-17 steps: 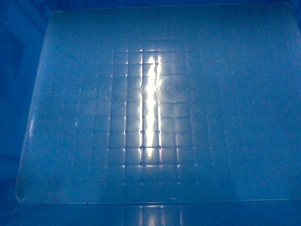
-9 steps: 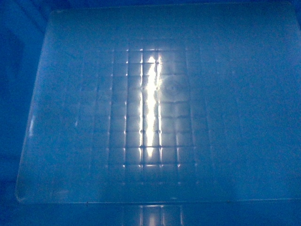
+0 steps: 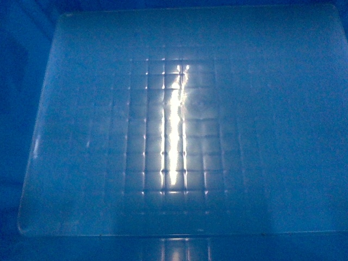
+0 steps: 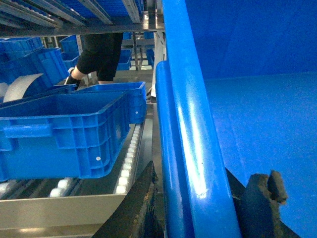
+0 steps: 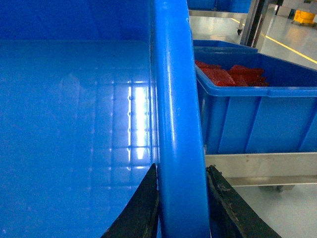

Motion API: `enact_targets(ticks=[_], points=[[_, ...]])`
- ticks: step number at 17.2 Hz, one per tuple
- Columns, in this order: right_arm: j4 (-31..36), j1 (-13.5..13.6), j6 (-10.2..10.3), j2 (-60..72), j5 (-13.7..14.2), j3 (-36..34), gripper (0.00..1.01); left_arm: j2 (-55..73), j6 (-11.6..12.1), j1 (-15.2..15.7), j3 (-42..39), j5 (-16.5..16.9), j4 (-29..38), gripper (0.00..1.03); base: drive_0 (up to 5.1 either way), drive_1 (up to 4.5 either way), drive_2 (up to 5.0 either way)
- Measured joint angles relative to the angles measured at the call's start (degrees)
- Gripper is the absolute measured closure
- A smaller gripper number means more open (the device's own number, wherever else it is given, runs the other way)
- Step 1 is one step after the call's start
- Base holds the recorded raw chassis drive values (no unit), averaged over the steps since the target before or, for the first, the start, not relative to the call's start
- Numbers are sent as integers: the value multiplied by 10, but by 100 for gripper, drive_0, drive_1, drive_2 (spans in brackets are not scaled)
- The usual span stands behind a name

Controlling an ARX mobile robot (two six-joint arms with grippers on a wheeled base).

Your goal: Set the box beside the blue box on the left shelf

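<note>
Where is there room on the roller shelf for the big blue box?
Free: the rollers between the shelf's blue box and the held box. Crowded: further left, boxes sit together. On the other side, a box of red things sits close.

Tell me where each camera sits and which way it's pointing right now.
Head: on the robot, looking down into the box; no robot parts show.
Left wrist: along the box's left rim, left end effector clamped on it; blue crates on a roller shelf beyond.
Right wrist: along the right rim, right end effector gripping it.
Shared: all show the box.
</note>
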Motion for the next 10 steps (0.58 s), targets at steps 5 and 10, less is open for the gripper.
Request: enact_targets(ticks=[5,10], points=[[0,0,0,0,0,0,81,0,0,0,0,0,1,72,12,442,-419],[0,0,0,0,0,0,81,0,0,0,0,0,1,72,4,434,-426]])
